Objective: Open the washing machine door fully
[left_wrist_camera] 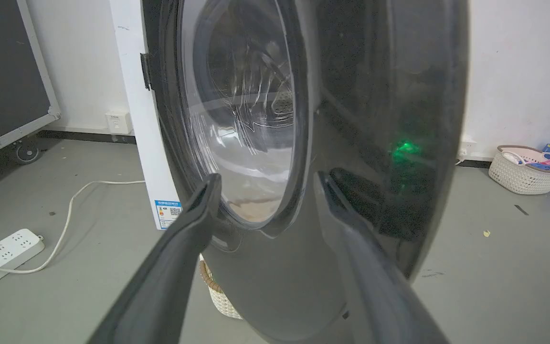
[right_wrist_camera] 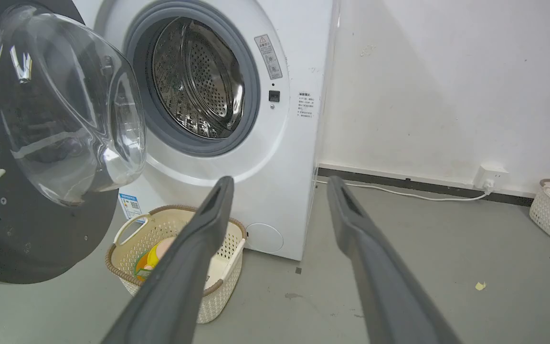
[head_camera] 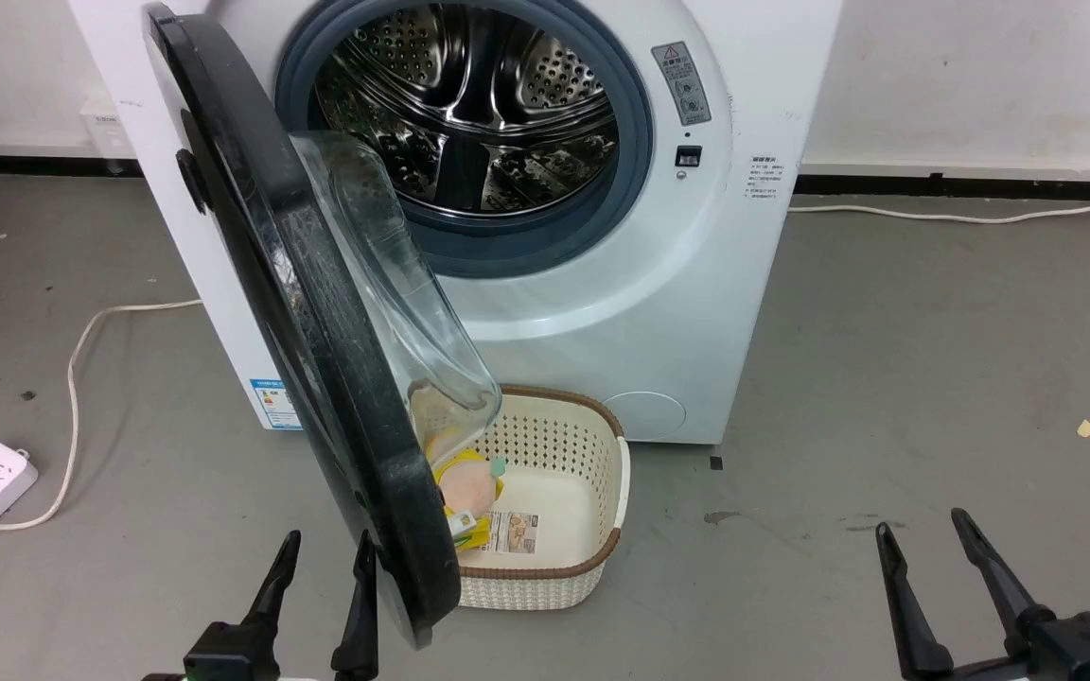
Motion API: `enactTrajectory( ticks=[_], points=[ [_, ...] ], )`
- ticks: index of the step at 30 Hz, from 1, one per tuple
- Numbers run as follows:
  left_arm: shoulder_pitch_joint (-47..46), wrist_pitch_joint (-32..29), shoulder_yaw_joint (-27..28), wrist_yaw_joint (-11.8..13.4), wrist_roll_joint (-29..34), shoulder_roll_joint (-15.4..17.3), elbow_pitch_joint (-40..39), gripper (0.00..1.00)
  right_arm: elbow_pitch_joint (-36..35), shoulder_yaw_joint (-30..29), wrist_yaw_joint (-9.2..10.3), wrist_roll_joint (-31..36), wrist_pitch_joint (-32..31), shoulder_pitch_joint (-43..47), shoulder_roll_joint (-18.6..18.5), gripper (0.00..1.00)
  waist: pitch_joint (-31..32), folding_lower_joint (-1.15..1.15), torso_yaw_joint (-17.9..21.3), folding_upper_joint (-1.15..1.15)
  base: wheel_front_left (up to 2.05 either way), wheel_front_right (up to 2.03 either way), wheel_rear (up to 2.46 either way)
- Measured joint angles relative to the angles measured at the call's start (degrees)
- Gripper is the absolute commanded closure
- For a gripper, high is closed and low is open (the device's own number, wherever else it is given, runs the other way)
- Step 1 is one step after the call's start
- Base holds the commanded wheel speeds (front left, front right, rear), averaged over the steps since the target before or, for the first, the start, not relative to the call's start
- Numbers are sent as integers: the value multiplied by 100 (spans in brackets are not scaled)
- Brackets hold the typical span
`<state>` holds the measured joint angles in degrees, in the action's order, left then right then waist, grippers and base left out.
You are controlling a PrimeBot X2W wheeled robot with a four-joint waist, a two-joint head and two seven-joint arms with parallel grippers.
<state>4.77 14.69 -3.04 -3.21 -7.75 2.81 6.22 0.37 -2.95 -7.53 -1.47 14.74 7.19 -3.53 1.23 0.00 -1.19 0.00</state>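
Slim tapered black fingers (head_camera: 903, 605) on left end effector (head_camera: 330, 539), right end effector (head_camera: 921, 520)

The washing machine (head_camera: 602, 312) is cut off at twelve o'clock of the head view, and the print on its label (head_camera: 687, 83) is too small to read. The washing machine door (head_camera: 318, 359) hides the basket (head_camera: 545, 586) on its nine o'clock side, and its yellow-pink contents (head_camera: 469, 487) cannot be identified.

We are reading nothing legible: warning label (head_camera: 681, 83), blue sticker (head_camera: 273, 404) and small print (head_camera: 765, 178) on the washing machine (head_camera: 659, 312) are showing too small.

Left tool (head_camera: 330, 539), right tool (head_camera: 921, 522): both splayed.
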Motion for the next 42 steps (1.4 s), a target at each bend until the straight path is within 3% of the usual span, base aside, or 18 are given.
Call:
enactTrajectory(
  ticks=[12,13,14,24,28,34,42],
  points=[
    [-2,0,-5,-11,0,1,107,0,20,3,0,-53,0,59,26,0,-4,0,-31,0,0,0,0],
    [-2,0,-4,-25,0,1,108,13,22,7,0,-65,0,59,27,0,1,0,-34,0,0,0,0],
    [-2,0,-11,-52,1,1,108,100,25,14,0,-66,0,59,27,0,9,0,-41,0,0,0,0],
    [-3,0,31,-88,-113,-1,-18,100,67,52,0,-156,0,59,30,0,36,0,-84,0,0,0,0],
    [-36,0,208,13,-254,-2,-354,100,74,59,0,-165,0,57,32,0,46,0,-104,0,0,0,0],
    [-603,1,755,312,-621,-1,-1594,100,80,101,0,-179,0,54,34,0,70,0,-117,0,0,0,0],
    [-1248,7,815,327,-673,2,-2637,100,110,171,0,-180,0,52,36,0,106,0,-66,0,0,0,0]
  ],
)
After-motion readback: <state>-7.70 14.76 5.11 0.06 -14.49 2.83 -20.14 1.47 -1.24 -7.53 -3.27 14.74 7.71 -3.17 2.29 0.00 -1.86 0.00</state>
